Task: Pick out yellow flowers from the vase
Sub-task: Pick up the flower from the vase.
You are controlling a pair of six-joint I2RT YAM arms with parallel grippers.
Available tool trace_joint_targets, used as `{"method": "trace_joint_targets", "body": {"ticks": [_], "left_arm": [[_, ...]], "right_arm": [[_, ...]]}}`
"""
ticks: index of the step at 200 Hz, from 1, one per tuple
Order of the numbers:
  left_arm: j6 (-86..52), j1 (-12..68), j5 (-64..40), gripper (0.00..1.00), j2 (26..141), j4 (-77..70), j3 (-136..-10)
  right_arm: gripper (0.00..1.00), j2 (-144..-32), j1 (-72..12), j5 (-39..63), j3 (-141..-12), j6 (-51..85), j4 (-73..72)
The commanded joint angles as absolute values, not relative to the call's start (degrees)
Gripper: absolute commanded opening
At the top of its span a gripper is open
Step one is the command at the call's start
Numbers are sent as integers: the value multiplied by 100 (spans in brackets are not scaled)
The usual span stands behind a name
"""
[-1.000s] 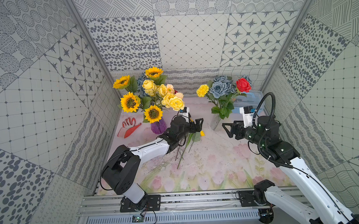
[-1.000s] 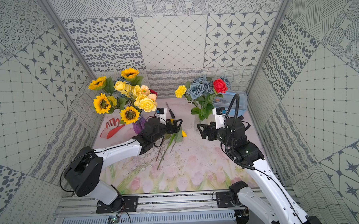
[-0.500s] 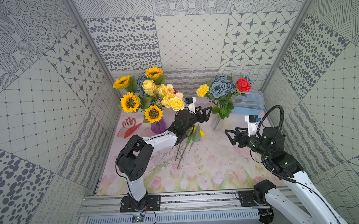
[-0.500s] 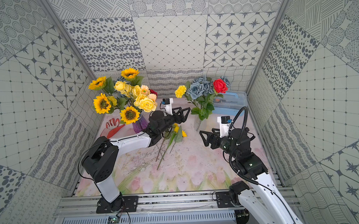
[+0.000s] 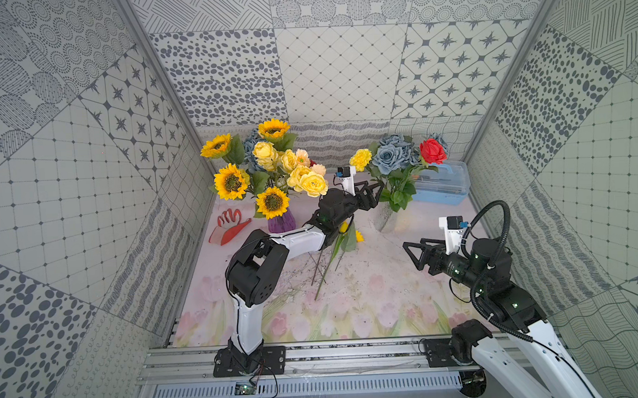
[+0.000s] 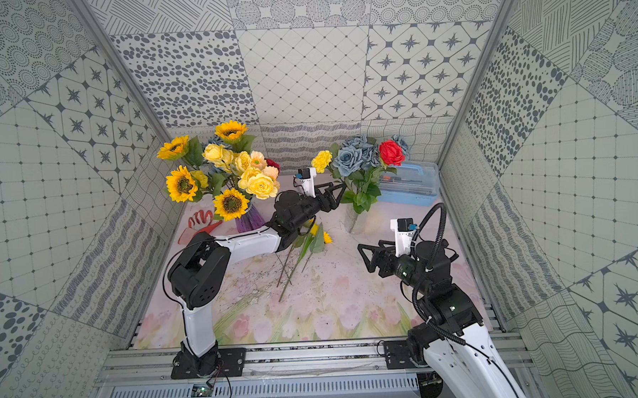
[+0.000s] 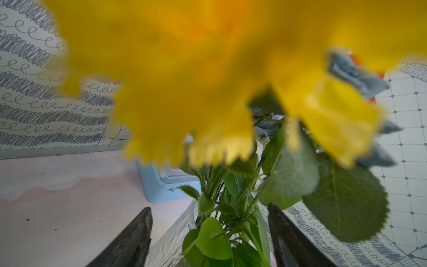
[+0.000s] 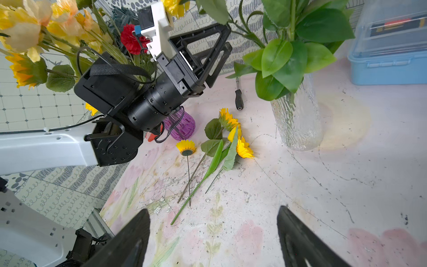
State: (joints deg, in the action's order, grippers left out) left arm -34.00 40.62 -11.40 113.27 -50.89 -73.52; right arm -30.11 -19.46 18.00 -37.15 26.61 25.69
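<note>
A clear glass vase (image 5: 385, 217) (image 6: 353, 218) holds a yellow carnation (image 5: 360, 159) (image 6: 321, 161), grey-blue roses and a red rose. My left gripper (image 5: 376, 193) (image 6: 337, 193) is open at the leafy stems just above this vase's mouth; in the left wrist view the left gripper (image 7: 209, 208) has green stems between its fingers and the blurred carnation (image 7: 184, 69) close overhead. A purple vase (image 5: 280, 222) carries sunflowers (image 5: 272, 202) and pale yellow roses. Several yellow flowers (image 5: 343, 236) (image 8: 233, 143) lie on the mat. My right gripper (image 5: 410, 255) (image 8: 213, 209) hangs open and empty.
A light blue plastic box (image 5: 442, 187) stands at the back right beside the clear vase. A red tool (image 5: 230, 226) lies left of the purple vase. A black screwdriver (image 8: 238, 98) lies between the vases. Patterned walls close in on three sides.
My left gripper rose from over the laid flowers and reached back right to the clear vase's stems, its jaws narrowing a little. My right arm drew back toward the front right.
</note>
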Motion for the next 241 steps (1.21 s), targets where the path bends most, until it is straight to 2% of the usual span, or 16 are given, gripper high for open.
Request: {"method": "trace_joint_targets", "body": {"ticks": [1, 78, 112, 147, 175, 204, 241], "left_arm": [[-3195, 4030, -1178, 79, 11491, -5535, -7549], [-2795, 3991, -701, 73, 11680, -5279, -7791], [-2879, 3886, -429, 78, 11707, -5132, -7709], [-2964, 3810, -283, 87, 11631, -5179, -7596], [-3276, 3718, -379, 91, 11616, -5628, -7480], [-3823, 3639, -859, 91, 11900, -6364, -7604], [-3949, 3658, -1115, 90, 12089, -6524, -7812]], "right_arm": [[86, -3015, -1908, 1895, -3709, 2725, 2390], [85, -2848, -1850, 1863, -3744, 2706, 2608], [85, -2848, -1838, 1847, -3745, 2702, 2654], [85, -2917, -1826, 1854, -3770, 2692, 2613], [85, -2993, -1825, 1911, -3788, 2722, 2532], [85, -3024, -1819, 1942, -3788, 2742, 2487], [85, -3015, -1819, 1959, -3814, 2760, 2487]]}}
